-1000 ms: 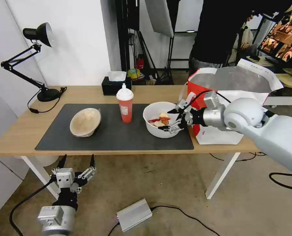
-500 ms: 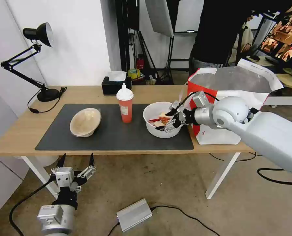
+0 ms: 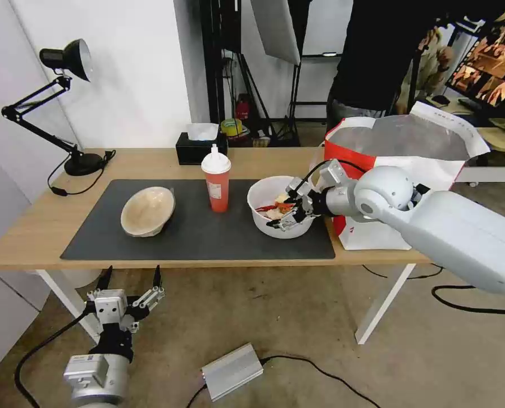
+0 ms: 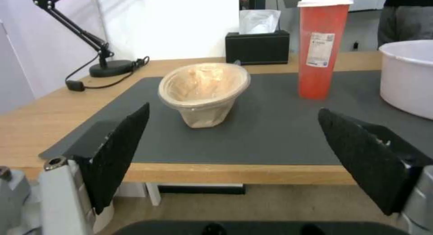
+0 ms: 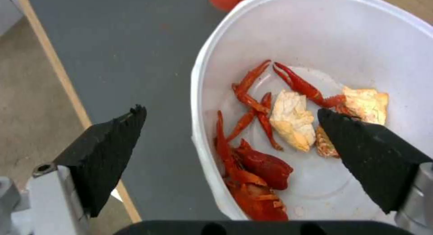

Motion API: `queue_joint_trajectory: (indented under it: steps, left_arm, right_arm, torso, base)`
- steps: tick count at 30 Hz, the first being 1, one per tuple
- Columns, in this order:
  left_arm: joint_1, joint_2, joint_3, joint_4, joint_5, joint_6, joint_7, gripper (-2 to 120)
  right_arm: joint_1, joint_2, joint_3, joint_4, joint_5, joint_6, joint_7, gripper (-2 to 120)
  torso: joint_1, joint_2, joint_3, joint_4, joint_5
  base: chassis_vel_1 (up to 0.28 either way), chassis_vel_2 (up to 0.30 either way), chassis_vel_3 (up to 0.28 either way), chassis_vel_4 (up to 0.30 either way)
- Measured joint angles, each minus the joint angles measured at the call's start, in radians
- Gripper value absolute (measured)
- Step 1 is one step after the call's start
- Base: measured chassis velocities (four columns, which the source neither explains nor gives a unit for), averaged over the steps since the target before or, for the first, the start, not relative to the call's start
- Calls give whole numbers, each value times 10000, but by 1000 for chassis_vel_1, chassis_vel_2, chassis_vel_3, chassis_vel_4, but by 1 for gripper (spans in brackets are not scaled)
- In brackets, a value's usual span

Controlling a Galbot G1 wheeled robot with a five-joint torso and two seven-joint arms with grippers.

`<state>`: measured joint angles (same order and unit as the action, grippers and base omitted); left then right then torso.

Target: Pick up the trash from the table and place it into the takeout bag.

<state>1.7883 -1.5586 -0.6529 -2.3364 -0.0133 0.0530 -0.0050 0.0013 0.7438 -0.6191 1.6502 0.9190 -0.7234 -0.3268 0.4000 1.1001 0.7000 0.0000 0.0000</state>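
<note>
On the table [image 3: 37, 226], a white plastic bowl [image 3: 268, 229] with red shell scraps sits on the dark mat [image 3: 196, 238]. My right gripper [image 3: 283, 207] is open and straddles the bowl's rim [image 5: 198, 92]: one finger is outside the wall, the other is over the scraps. A red-orange cup [image 3: 217, 190] with a white lid stands left of it. A beige pulp bowl [image 3: 148, 211] lies tilted farther left. The takeout bag [image 3: 402, 139] stands open at the table's right end. My left gripper [image 3: 133, 272] is held open in front of the table's front edge, above the height of its top, facing the pulp bowl [image 4: 205, 89].
A black tissue box [image 3: 200, 148] sits at the back edge and a desk lamp [image 3: 65, 62] at the back left. A person in black [image 3: 377, 51] stands behind the bag. A silver box [image 3: 231, 371] and cables lie on the floor.
My right gripper has moved left from the bowl's right edge to over the bowl, still open. The left arm has stayed where it was.
</note>
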Motion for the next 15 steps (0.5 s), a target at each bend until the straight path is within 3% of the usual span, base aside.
queue_joint_trajectory:
  steps: [15]
  left_arm:
    - [-40,12,-18,54,-33,0,-26,100]
  right_arm:
    - [159,484,-306,-653,-162,15,124,98]
  torso:
    - [0,0,0,0,0]
  base:
    - [0,0,0,0]
